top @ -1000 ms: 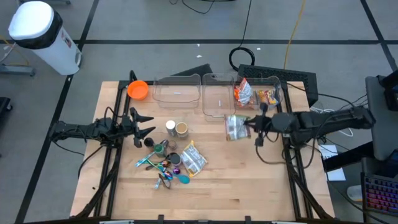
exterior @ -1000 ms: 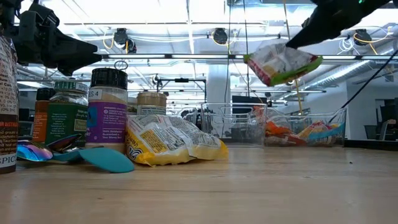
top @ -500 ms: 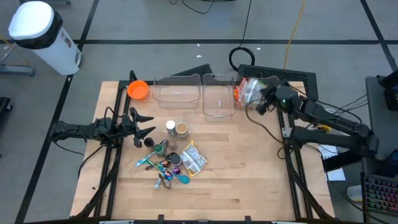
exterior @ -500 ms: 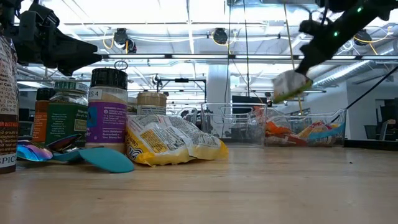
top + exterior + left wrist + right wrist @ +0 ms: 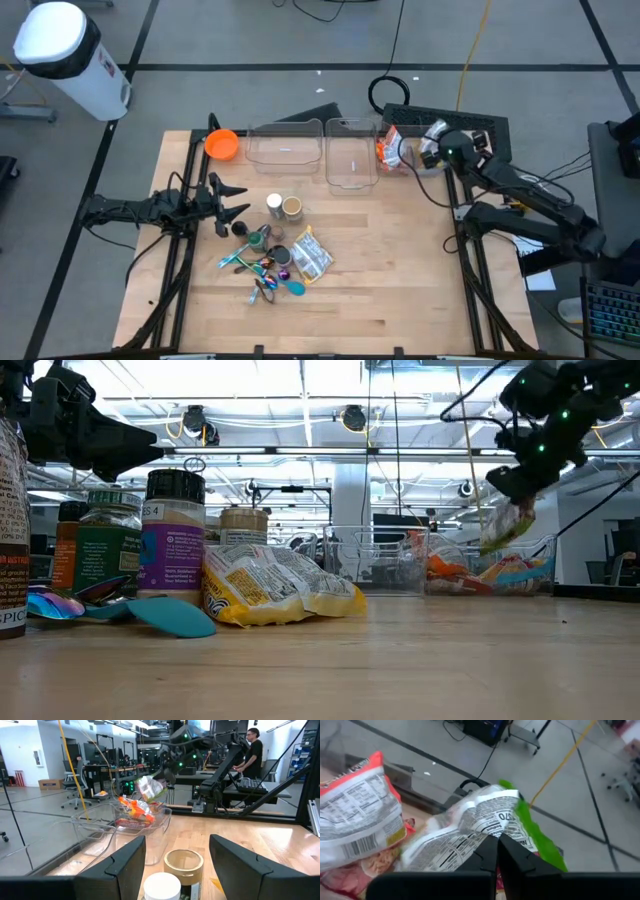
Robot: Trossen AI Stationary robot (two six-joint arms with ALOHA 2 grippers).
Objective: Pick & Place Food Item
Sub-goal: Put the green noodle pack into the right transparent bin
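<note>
Above the right bin (image 5: 440,168), right gripper (image 5: 496,851) pinches a seemingly half-hidden snack bag (image 5: 470,832).

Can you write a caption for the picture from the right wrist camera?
Right gripper shut on a green-edged snack bag, held above the packets in the bin.

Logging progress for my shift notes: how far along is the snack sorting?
Done: several packets lie in the right clear bin. In hand: the right tool holds a green-edged packet above that bin, unreleased. Left: the yellow packet lies on the table; the left tool waits open.
</note>
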